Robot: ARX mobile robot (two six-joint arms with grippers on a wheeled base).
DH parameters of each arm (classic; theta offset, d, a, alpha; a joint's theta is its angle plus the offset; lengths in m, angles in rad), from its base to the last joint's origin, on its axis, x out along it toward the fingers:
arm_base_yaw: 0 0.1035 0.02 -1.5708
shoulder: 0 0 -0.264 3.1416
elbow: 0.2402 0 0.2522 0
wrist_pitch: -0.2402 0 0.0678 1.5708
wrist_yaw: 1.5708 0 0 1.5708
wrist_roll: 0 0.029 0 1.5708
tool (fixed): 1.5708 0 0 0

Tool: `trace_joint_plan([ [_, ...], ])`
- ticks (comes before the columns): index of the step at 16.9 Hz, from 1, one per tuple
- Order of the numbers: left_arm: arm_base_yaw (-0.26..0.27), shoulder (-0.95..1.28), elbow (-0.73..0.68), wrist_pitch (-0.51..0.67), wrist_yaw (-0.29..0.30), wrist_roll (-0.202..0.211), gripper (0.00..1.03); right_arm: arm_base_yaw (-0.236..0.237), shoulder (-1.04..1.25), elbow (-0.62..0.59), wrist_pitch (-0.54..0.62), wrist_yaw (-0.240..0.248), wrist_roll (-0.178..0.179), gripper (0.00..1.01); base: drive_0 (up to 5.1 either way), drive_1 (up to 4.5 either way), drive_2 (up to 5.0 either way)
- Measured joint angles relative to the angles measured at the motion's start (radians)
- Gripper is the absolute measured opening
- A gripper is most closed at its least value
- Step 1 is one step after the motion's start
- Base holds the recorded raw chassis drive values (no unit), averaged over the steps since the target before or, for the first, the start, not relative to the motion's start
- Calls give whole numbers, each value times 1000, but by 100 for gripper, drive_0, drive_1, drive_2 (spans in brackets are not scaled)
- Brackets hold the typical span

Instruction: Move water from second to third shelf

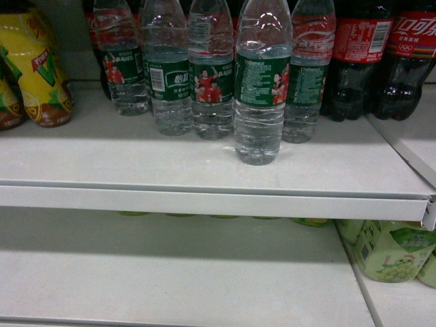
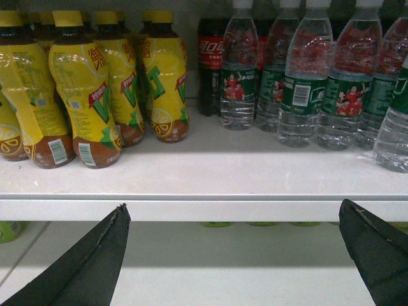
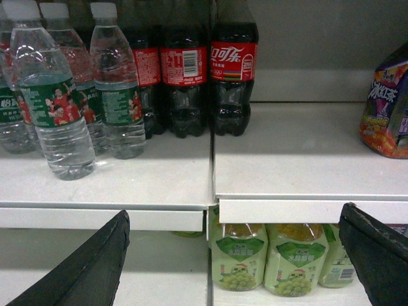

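Observation:
Several water bottles with dark green labels stand in a group on the upper shelf (image 1: 204, 194) in the head view. One water bottle (image 1: 259, 88) stands in front of the rest, closest to the shelf edge. The same front bottle (image 3: 57, 108) appears at the left of the right wrist view, and the group (image 2: 306, 83) at the upper right of the left wrist view. My left gripper (image 2: 234, 204) is open and empty, level with the shelf's front lip. Further right, my right gripper (image 3: 236, 209) is open and empty too. Neither gripper appears in the head view.
Yellow tea bottles (image 2: 83, 89) fill the shelf left of the water. Red-labelled cola bottles (image 3: 233, 70) stand to its right. A purple drink bottle (image 3: 387, 108) sits far right. On the lower shelf (image 1: 170, 272), pale green grape drinks (image 3: 242, 258) stand at the right.

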Motion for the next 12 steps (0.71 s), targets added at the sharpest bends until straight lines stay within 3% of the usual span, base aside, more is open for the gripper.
trace_joint_plan([
  [12, 0, 0, 0, 0, 0, 0, 98, 0, 0, 0, 0, 0, 0, 98, 0, 0, 0],
])
